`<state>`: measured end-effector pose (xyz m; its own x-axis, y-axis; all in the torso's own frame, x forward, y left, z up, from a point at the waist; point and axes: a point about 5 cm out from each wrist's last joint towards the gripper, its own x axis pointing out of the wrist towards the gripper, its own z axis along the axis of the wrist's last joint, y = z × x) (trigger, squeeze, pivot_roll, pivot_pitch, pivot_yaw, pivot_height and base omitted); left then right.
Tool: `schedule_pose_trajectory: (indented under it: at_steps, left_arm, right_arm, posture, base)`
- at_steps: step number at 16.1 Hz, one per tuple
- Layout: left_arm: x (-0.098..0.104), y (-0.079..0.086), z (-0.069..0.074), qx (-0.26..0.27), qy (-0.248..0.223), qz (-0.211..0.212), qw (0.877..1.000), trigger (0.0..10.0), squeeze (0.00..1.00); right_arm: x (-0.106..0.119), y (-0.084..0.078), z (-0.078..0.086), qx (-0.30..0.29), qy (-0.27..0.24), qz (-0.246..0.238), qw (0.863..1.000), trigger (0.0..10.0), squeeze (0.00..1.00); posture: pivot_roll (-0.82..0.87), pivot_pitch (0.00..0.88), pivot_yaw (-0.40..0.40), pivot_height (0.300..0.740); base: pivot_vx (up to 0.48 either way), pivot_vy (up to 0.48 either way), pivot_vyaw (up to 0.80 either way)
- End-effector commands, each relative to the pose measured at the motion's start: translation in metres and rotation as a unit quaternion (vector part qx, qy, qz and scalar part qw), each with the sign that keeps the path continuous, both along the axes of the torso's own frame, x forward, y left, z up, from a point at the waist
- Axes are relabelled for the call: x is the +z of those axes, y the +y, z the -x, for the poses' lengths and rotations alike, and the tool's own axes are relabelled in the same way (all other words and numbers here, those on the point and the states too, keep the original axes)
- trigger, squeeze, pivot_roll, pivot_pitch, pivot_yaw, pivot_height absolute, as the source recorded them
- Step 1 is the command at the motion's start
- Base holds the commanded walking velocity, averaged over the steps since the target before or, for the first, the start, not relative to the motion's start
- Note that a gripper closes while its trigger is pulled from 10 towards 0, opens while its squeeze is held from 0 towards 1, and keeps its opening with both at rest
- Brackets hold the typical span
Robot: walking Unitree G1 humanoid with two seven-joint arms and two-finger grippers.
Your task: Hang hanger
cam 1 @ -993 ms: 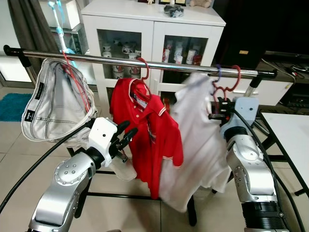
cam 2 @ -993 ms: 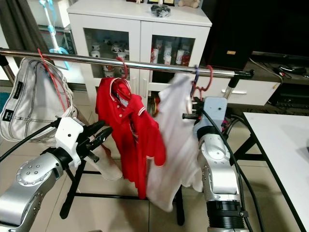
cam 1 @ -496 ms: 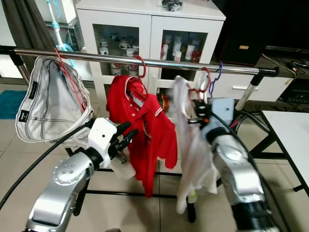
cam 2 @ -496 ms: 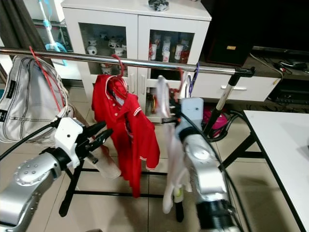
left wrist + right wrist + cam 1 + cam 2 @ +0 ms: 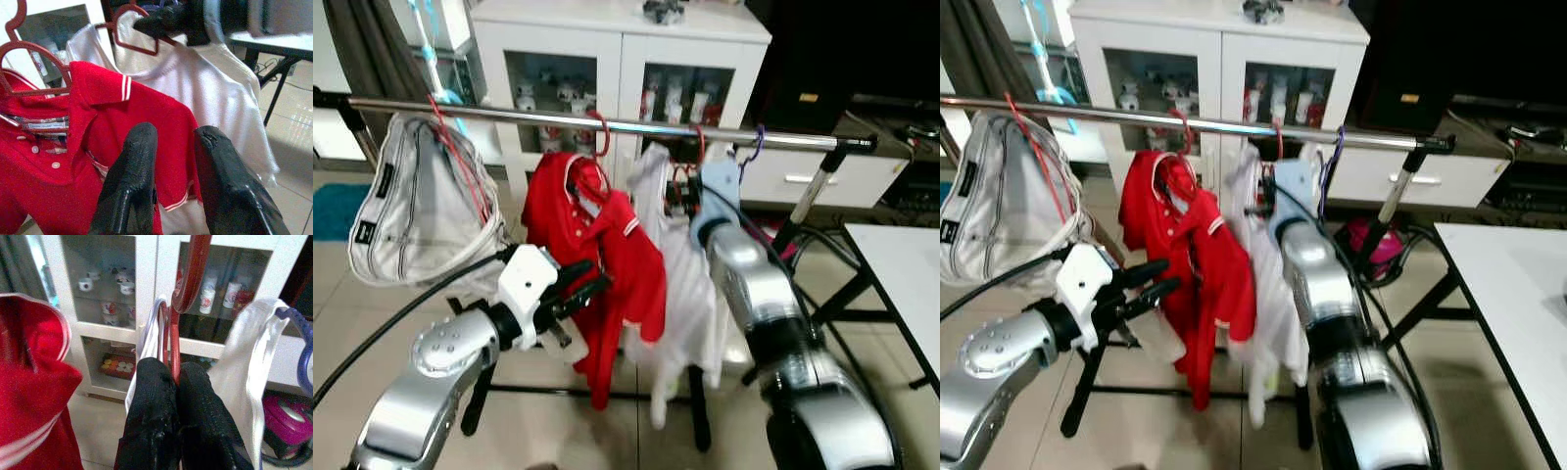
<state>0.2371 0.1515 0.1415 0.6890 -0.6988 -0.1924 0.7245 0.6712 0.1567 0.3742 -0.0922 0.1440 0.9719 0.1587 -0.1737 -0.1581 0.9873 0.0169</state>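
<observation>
Overhead, a long steel rail [image 5: 607, 123] on a floor stand, already carrying a pale bag [image 5: 421, 211] and a red polo shirt [image 5: 597, 255]. Beside the polo, a white shirt [image 5: 680, 294] on a red hanger [image 5: 188, 281], its hook right at the rail, whether over it or just short hard to tell. Pinched tight on that hanger's stem, the right gripper [image 5: 175, 382]. Hovering narrowly parted by the polo, holding nothing, the left gripper [image 5: 173, 147]. Hanging step near its end; next, probably: settle hook on rail, then release.
</observation>
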Motion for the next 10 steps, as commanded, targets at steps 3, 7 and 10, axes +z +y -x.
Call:
schedule_pose_trajectory:
  at_steps: [3,7,10]
  left_arm:
    - [0.005,-0.002,0.002,-0.018,-0.002,-0.005,1.000,10.0,0.00]
    - [0.007,-0.002,0.001,-0.018,-0.005,-0.003,1.000,10.0,0.00]
    - [0.011,-0.003,-0.001,-0.009,-0.013,0.024,1.000,10.0,0.00]
  right_arm:
    - [-0.001,-0.002,-0.010,-0.008,0.018,0.005,1.000,10.0,0.00]
    - [-0.010,0.007,-0.013,0.022,0.064,0.008,0.998,10.0,0.00]
    - [-0.014,0.006,-0.011,0.029,0.059,-0.027,0.997,10.0,0.30]
  posture:
    - [0.08,0.000,-0.067,0.740]
    - [0.09,0.000,-0.071,0.740]
    - [0.09,0.000,-0.075,0.740]
  base:
    - [0.000,0.000,0.00]
    - [0.000,0.000,0.00]
    - [0.000,0.000,0.00]
